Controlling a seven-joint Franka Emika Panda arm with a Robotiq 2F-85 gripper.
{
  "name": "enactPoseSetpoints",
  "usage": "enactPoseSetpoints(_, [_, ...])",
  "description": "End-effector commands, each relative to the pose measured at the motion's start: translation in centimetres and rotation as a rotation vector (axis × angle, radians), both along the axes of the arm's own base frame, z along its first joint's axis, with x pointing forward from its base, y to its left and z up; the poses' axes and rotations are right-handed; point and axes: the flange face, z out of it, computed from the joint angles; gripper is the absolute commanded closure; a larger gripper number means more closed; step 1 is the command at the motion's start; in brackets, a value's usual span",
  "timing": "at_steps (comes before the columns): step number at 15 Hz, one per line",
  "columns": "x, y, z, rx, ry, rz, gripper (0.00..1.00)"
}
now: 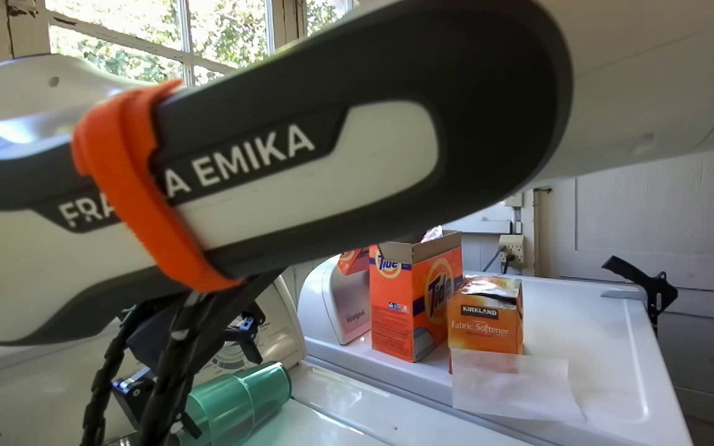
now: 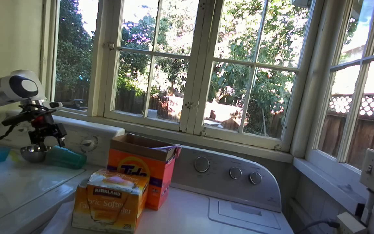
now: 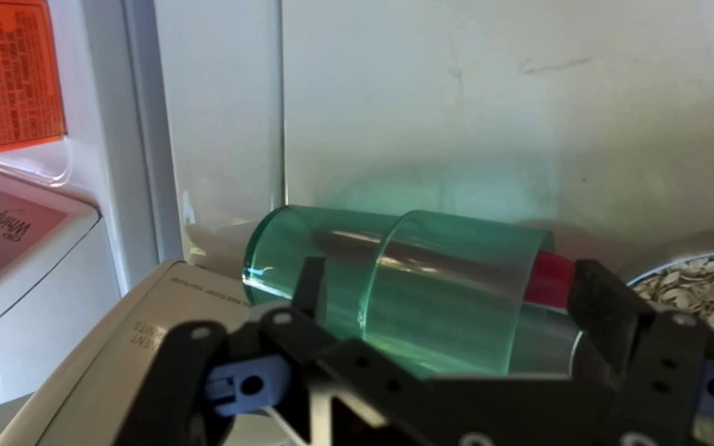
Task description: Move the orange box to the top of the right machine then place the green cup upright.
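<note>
Standing well to one side of the gripper (image 3: 453, 288), the right machine (image 2: 187, 211) carries the orange box (image 1: 416, 303) (upright, brown inside showing at the top). A smaller softener box (image 2: 109, 204) sits near that box, also away from the gripper. The gripper itself is spread wide and has hold of nothing. Just past its fingertips the green cup (image 3: 406, 291) lies on its side, its mouth toward a metal bowl (image 2: 32, 154) near the gripper too.

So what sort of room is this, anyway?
Probably a home laundry room: a white machine with a round dial stands beside a Whirlpool machine, and on top of the Whirlpool machine sit a Tide box and a Kirkland fabric softener box.
</note>
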Motion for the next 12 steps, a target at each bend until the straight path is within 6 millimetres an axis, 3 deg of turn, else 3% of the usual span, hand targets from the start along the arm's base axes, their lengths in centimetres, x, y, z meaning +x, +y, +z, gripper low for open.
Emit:
enactPoseSetpoints(1, [0.0,0.1,-0.3,-0.103,-0.048,0.029,0.0])
enactPoseSetpoints(7, [0.3,0.0,0.0,-0.085,-0.058,0.03,0.0])
enactPoseSetpoints(12, [0.7,0.4,-2.4,-0.058,-0.065,0.077,0.0])
